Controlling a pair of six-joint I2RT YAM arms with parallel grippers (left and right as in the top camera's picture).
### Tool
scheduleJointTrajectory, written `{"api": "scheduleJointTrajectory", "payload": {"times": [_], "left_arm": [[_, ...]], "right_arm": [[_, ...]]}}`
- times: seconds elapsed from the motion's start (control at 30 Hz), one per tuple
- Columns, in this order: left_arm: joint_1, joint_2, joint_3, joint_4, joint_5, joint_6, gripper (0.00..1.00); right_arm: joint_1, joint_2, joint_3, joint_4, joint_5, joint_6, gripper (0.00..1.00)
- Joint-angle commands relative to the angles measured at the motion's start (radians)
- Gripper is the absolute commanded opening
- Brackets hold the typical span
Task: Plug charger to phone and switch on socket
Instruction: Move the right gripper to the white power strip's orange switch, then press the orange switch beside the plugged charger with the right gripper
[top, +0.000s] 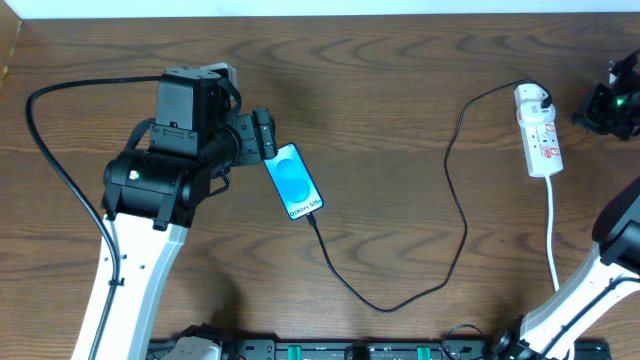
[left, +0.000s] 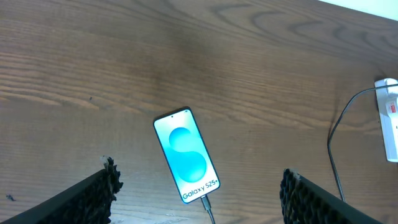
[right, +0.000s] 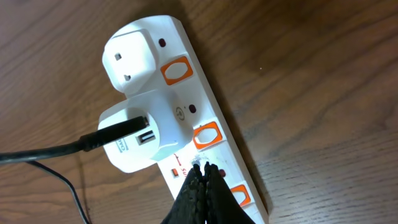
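Fingertips (right: 196, 193) pinched tight together, the right claw (right: 202, 177) has nothing in its grip. It hangs low over the socket (right: 225, 155), just beside the middle orange switch (right: 207, 135); whether it touches the strip I cannot tell. Next to that switch sits the charger's white adapter (right: 140, 140) with the black cable (top: 455, 200) coming out of its side. Beyond it, at the socket's end, is a second white plug (right: 127, 59). From the socket the cable loops across the bench (top: 400, 80) to the phone (left: 186, 155). The phone lies flat and well apart from the socket, with the connector seated in its lower edge as far as I can see. Over it the left claw (left: 198, 183) is spread wide and empty.

So the plugging looks done and the switch is what's left. I'd worry about a narrow point on a small rocker: off-centre, it could skid off or land on the neighbouring switch. The strip looks light and loose, so a slanted push may shove it and tug the cable.

The phone screen reads "Galaxy S25+". The red lettering on the socket near the claw is too small to read.
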Motion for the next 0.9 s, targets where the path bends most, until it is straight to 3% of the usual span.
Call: {"api": "scheduleJointTrajectory", "payload": {"times": [0.0,0.87], "left_arm": [[0.005,-0.003,0.009,-0.003,-0.013,0.017,0.85],[0.005,-0.003,0.009,-0.003,-0.013,0.017,0.85]], "right_arm": [[0.003,0.04,0.009,0.006,-0.008,-0.023,0.01],[0.009,0.114,0.006,0.039,-0.02,-0.031,0.01]]}}
